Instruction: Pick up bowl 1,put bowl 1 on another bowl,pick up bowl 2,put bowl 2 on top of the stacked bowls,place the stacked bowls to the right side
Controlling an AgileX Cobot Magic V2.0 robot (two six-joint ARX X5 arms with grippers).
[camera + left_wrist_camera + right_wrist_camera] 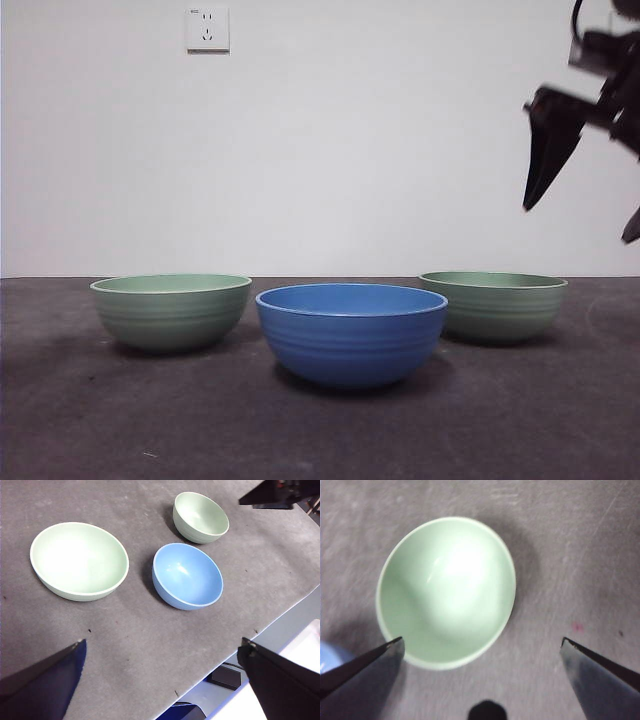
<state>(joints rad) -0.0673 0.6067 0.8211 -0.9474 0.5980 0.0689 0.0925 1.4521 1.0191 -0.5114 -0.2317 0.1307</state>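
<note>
Inspection, front view w/ both wrist views. Three bowls stood unstacked on the table (80,420): blue bowl (351,333) nearest the camera at centre, left green bowl (171,310) at its 10 o'clock, right green bowl (494,304) at its 2 o'clock. None touched another.

Right gripper (480,647) hovered well above the right green bowl (445,592), fingers (367,662) spread wide, holding nothing. In the front view it entered from the upper right corner (555,150), clear of the rim. Left gripper (160,647) waited high, also spread wide and empty, all three bowls in its sight.

Step in hand, as judged: approach to pick up bowl 1, taken to be the right green bowl. Stacking not yet begun.

Bowl vs fingers: in the right wrist view the bowl sat ahead of the gap and off-centre, toward the 11 o'clock side; the near rim lay just by one finger, the other finger stood well apart from it.

Recommendation: shift so one finger goes inside the wall and the other outside, pinching the rim; descend straight, slowly. Wall is smooth and curved, so slip is a risk. Lift level before moving toward the blue bowl.
</note>
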